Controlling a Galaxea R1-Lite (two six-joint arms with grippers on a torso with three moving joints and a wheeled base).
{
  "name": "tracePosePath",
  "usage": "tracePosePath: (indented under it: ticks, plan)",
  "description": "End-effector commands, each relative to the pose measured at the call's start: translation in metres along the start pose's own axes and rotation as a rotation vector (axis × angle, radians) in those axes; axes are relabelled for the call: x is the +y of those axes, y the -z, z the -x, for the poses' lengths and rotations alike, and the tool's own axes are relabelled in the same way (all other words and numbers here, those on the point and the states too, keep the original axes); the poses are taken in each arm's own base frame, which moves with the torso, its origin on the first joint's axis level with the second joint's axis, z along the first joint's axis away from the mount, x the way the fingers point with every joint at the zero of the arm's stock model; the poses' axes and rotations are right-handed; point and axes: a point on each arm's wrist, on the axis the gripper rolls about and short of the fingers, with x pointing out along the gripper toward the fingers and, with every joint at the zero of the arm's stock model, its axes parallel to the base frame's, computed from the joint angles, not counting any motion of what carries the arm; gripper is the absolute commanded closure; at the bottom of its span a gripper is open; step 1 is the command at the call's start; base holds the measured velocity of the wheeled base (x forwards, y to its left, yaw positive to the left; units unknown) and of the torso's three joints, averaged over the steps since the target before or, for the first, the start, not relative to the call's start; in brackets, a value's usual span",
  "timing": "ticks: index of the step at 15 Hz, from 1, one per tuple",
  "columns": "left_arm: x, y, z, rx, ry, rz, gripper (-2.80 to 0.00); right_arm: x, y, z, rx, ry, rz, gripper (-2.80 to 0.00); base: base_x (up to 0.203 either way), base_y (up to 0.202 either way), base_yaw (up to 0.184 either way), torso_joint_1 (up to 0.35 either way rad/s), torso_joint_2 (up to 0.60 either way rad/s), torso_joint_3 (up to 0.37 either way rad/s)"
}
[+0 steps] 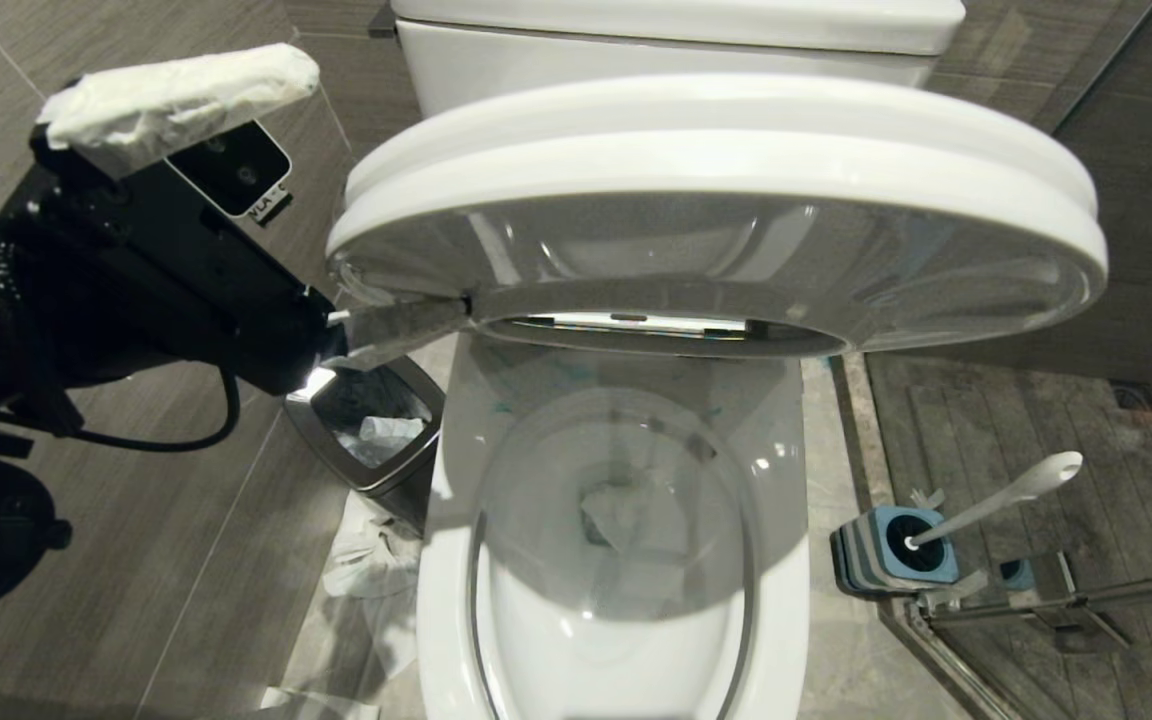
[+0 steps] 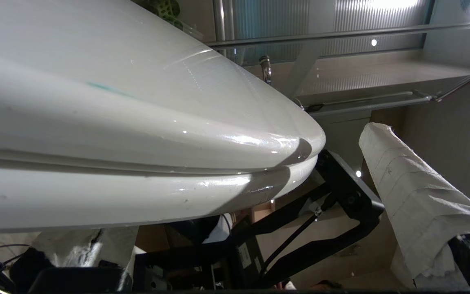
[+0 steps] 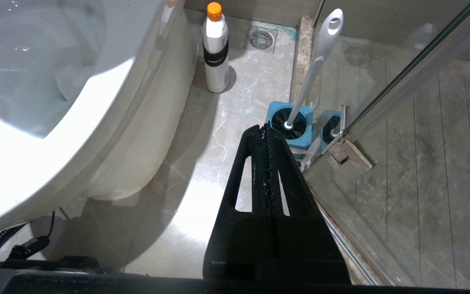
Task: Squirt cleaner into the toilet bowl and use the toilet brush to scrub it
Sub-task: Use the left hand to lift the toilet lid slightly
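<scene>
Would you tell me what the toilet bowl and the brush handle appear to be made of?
Toilet bowl: likely glazed ceramic, glossy white with sharp highlights on the rim. Toilet brush handle: probably moulded plastic, smooth white-grey with a soft sheen.

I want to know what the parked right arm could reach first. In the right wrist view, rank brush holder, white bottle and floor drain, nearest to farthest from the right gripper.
1. brush holder, just beyond the right gripper
2. white bottle, beside the toilet bowl
3. floor drain, past the bottle

left hand (image 1: 266, 190) spread wide beside half-raised seat (image 1: 716, 210) over toilet bowl (image 1: 616, 560).
</scene>
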Motion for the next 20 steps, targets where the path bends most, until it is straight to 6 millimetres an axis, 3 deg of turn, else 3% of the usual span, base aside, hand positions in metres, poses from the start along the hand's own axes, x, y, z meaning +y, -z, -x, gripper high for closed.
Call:
tracePosePath:
  ticks: [1, 11, 20]
  plan:
    - [-0.008, -0.001, -0.001, 0.012, 0.013, -0.026, -2.8, 0.0, 0.002, 0.0, 0.006, 0.0, 0.0, 0.0, 0.0, 0.0, 0.0, 0.0, 0.0, 0.0]
    - [-0.018, -0.013, -0.012, 0.03, 0.051, -0.082, -2.8, 0.0, 0.002, 0.0, 0.006, -0.001, 0.001, 0.0, 0.0, 0.0, 0.0, 0.0, 0.0, 0.0]
    - [-0.021, -0.039, -0.024, 0.032, 0.087, -0.162, -2.8, 0.0, 0.002, 0.0, 0.006, -0.001, 0.0, 0.0, 0.0, 0.0, 0.0, 0.0, 0.0, 0.0]
